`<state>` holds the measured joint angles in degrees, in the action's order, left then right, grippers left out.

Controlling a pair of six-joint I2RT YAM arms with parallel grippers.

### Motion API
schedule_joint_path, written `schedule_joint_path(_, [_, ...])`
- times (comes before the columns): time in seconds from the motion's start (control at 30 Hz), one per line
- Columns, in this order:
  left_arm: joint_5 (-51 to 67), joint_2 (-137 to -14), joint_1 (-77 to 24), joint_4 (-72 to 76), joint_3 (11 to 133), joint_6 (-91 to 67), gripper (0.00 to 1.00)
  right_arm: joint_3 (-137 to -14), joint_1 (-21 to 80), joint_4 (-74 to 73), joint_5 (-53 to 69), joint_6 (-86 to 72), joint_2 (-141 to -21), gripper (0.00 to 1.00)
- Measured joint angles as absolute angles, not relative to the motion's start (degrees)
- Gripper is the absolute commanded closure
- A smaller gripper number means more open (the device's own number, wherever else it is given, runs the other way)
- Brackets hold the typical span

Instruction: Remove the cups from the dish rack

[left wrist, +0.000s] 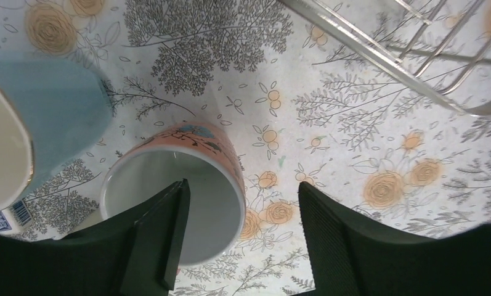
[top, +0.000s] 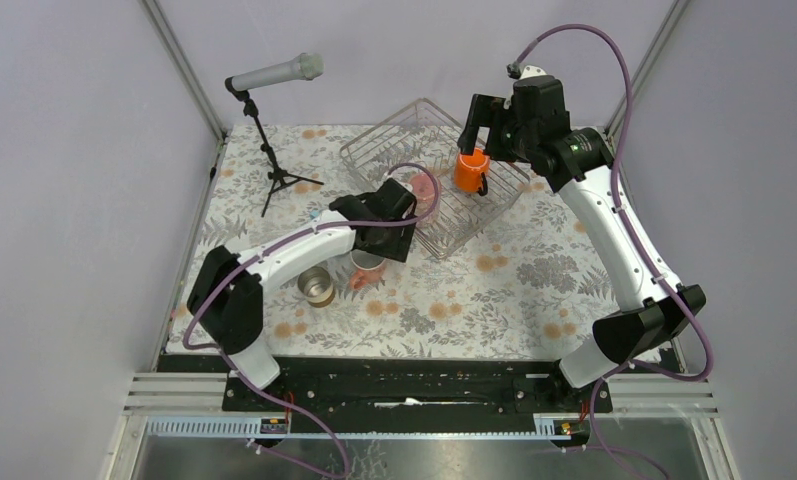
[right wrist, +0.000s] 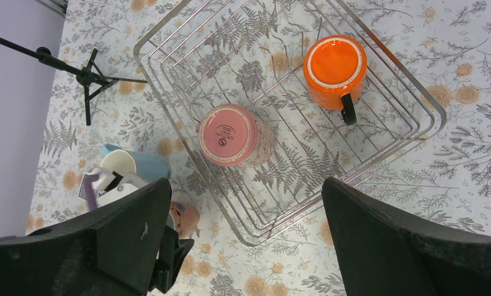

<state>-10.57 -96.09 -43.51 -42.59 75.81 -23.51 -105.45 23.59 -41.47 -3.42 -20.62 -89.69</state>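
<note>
The wire dish rack stands at the back middle of the table and fills the right wrist view. In it stand, bottom up, the bright orange mug and the dusty-pink mug. My right gripper hangs open and empty well above the rack. My left gripper is open over the upright salmon-pink mug, one finger over its mouth, one outside. The light blue mug is beside it. The steel cup stands nearby.
A microphone on a black tripod stands at the back left. The table has a floral cloth. Frame posts and grey walls close in both sides. The rack's near corner is close to my left gripper.
</note>
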Motion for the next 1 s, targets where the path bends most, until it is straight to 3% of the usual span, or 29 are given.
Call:
schedule_joint_path(0.07, [-10.61, -95.35, -43.51, -43.18, 76.9, -23.31, 0.22, -105.45, 23.59, -41.47, -3.42, -20.62, -89.69, 0.0])
schedule_joint_path(0.1, [-10.61, -95.02, -43.51, -43.35, 77.23, -23.27, 0.16, -105.45, 23.59, -41.47, -3.42, -20.62, -89.69, 0.0])
schedule_joint_path(0.13, [-10.61, -94.43, -43.51, -43.83, 77.82, -23.05, 0.03, -105.45, 23.59, -41.47, -3.42, -20.62, -89.71, 0.0])
schedule_joint_path(0.17, [-10.61, -94.0, -43.51, -44.18, 78.24, -22.81, 0.02, -105.45, 23.59, -41.47, -3.44, -20.62, -89.76, 0.0])
schedule_joint_path(0.57, [-9.98, -88.62, -43.51, -47.75, 84.77, -21.82, 0.01, -104.25, 23.0, -39.99, -5.45, -18.83, -92.66, 0.0])
schedule_joint_path(1.0, [-5.69, -86.94, -43.44, -48.4, 88.75, -20.75, 0.01, -92.14, 18.52, -28.25, -2.57, -13.58, -98.08, 0.0])
